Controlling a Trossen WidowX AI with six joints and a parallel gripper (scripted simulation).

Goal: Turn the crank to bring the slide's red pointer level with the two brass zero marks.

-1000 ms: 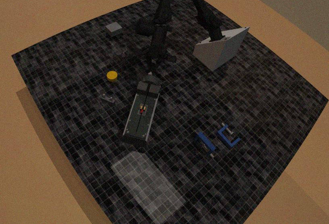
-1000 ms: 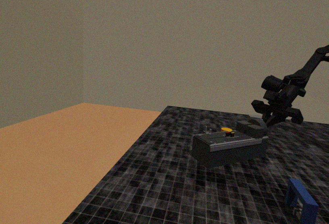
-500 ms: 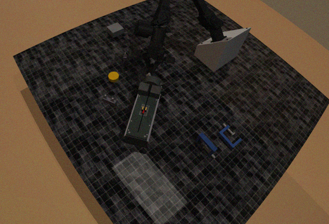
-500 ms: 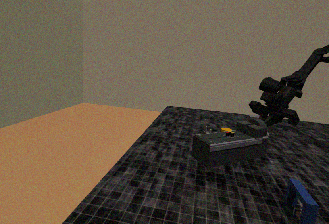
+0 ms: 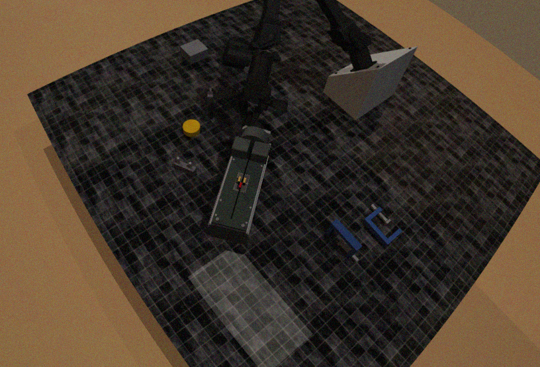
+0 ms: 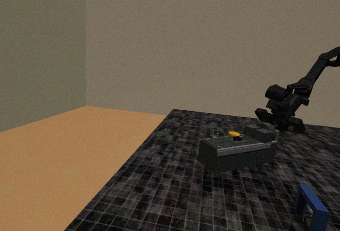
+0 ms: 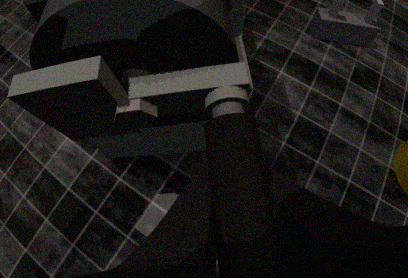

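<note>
The machine [image 5: 237, 195] [image 6: 236, 151] is a long dark box with a green top and a slot along it. The red pointer [image 5: 239, 185] [image 6: 235, 137] sits in the slot just on the near side of the two brass marks [image 5: 242, 178], close to level with them. The crank is at the far end; in the wrist view its grey arm [image 7: 190, 81] lies across the round housing [image 7: 134, 1], and the dark handle [image 7: 230, 141] sticks out from it. My gripper [image 5: 253, 122] [image 6: 277, 126] [image 7: 236, 188] is shut on the crank handle.
A yellow puck [image 5: 191, 127] [image 6: 233, 133] and a small grey fixture [image 5: 184, 164] [image 7: 347, 21] lie left of the machine. A grey block [image 5: 194, 49] is at the back, and the arm's white base [image 5: 370, 82] at the right. Blue brackets [image 5: 345, 234] [image 6: 311, 206] lie at the front right, a pale patch [image 5: 250, 306] in front.
</note>
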